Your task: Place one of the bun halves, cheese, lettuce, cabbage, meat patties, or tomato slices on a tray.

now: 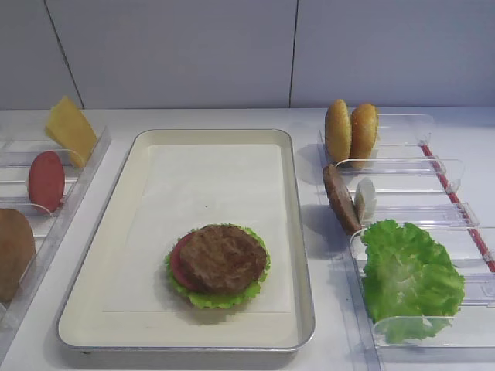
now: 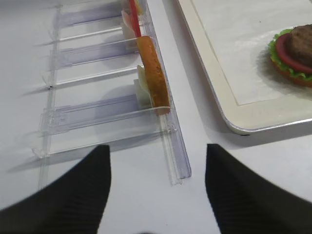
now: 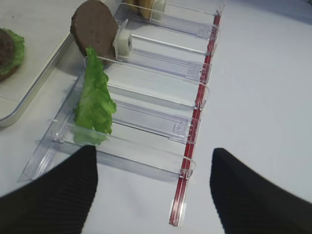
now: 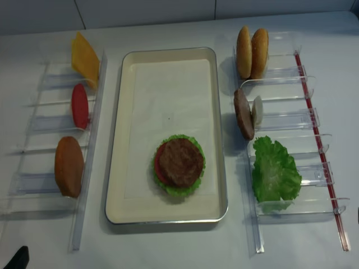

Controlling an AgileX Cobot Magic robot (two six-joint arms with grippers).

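On the cream tray [image 1: 209, 134], near its front, a meat patty [image 1: 223, 258] lies on a tomato slice and lettuce. A second patty [image 1: 340, 199] leans in the right rack beside a white plastic piece [image 1: 365, 199]. Behind them stand two bun halves [image 1: 350, 130], and loose lettuce [image 1: 406, 274] lies in front. The left rack holds cheese [image 1: 71, 130], a tomato slice [image 1: 46, 180] and a bun half [image 1: 14, 251]. My right gripper [image 3: 153, 190] hangs open and empty over the bare table, short of the right rack's near end. My left gripper [image 2: 157, 190] is open and empty before the left rack.
Clear plastic racks flank the tray: one on the right with a red strip [image 3: 197, 112] along its outer side, one on the left [image 2: 97, 107]. The tray's near corner [image 2: 243, 127] lies to the right of my left gripper. A white wall stands behind the table.
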